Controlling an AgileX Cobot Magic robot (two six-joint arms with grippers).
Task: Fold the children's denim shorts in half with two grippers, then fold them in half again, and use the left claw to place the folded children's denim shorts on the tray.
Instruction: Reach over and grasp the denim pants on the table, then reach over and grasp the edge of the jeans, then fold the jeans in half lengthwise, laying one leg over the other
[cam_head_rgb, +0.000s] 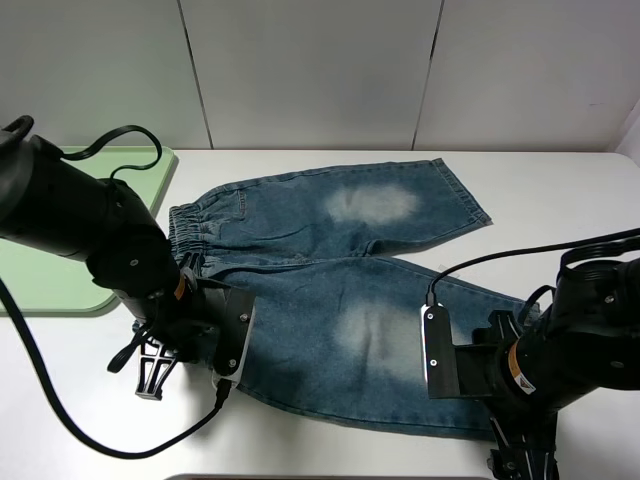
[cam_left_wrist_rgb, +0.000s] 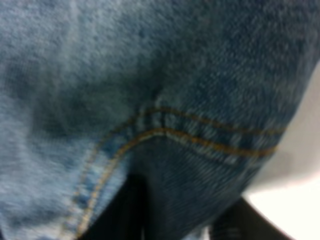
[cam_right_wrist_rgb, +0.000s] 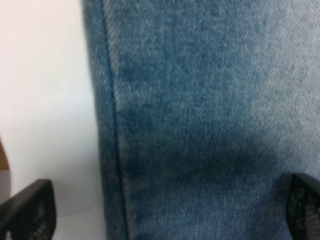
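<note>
One pair of denim shorts (cam_head_rgb: 330, 290), one tray (cam_head_rgb: 40, 270), two claws: left claw (cam_head_rgb: 155, 375), right claw (cam_head_rgb: 520, 465).

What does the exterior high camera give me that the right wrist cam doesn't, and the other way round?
Only exterior high: the whole children's denim shorts laid out unfolded, the tray at the left, and the left gripper at the waistband end.
Only right wrist: the right gripper is open and straddles a stitched edge, one fingertip over bare table, the other over denim.
Both: denim lying on the white table.
</note>
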